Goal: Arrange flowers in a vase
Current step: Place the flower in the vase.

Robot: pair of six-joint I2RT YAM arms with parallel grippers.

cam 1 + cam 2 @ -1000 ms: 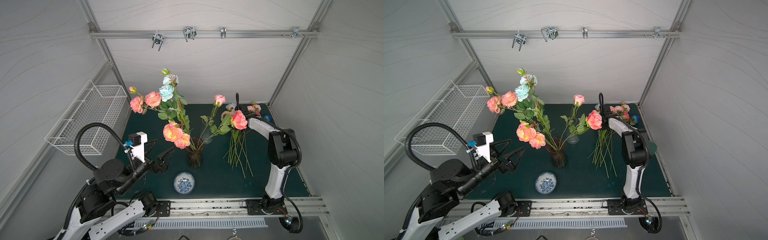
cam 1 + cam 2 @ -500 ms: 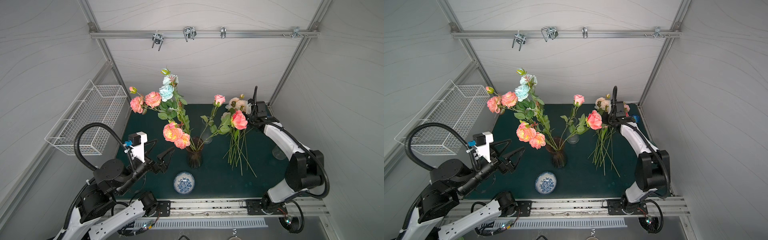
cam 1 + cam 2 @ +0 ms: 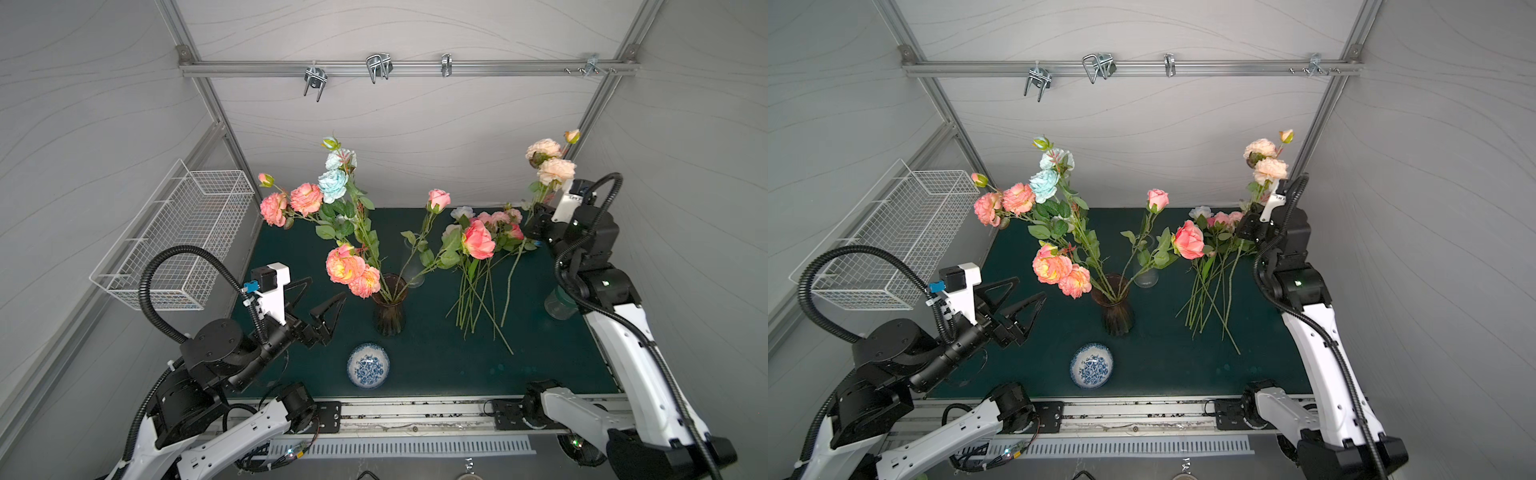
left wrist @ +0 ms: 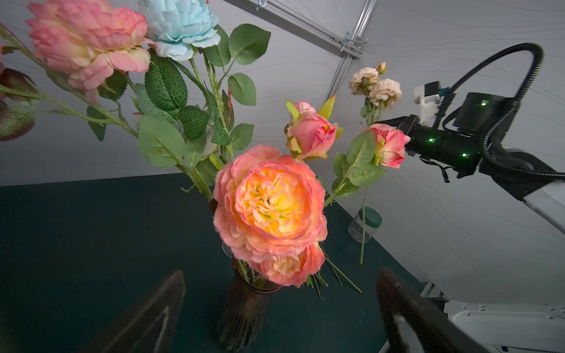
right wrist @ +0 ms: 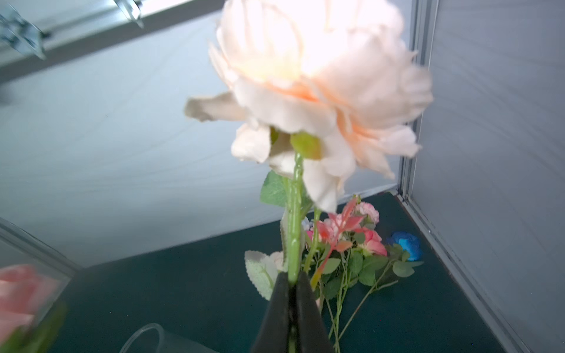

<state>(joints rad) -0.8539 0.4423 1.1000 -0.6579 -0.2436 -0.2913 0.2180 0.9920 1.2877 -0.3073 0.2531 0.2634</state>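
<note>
A dark glass vase (image 3: 388,309) (image 3: 1117,309) (image 4: 241,308) stands mid-mat and holds coral, pink and pale blue flowers (image 3: 347,266). More flowers (image 3: 482,266) (image 3: 1212,286) lie in a loose pile to its right. My right gripper (image 3: 535,217) (image 3: 1246,226) (image 5: 292,282) is raised at the back right, shut on the green stem of a peach rose (image 3: 555,168) (image 3: 1268,168) (image 5: 321,76), whose heads stand above it. The stem's lower end hangs free over the mat. My left gripper (image 3: 325,287) (image 3: 1030,286) (image 4: 281,272) hovers left of the vase, open and holding nothing.
A white wire basket (image 3: 183,232) hangs on the left wall. A blue-and-white bowl (image 3: 368,365) sits in front of the vase, and a clear glass (image 3: 413,266) stands behind it. A green-lidded jar (image 3: 559,305) stands by the right arm. A deep blue flower head (image 5: 405,244) lies in the back right corner.
My right arm has swung up and out to the back right, lifting the peach rose off the pile. The left arm has not moved.
</note>
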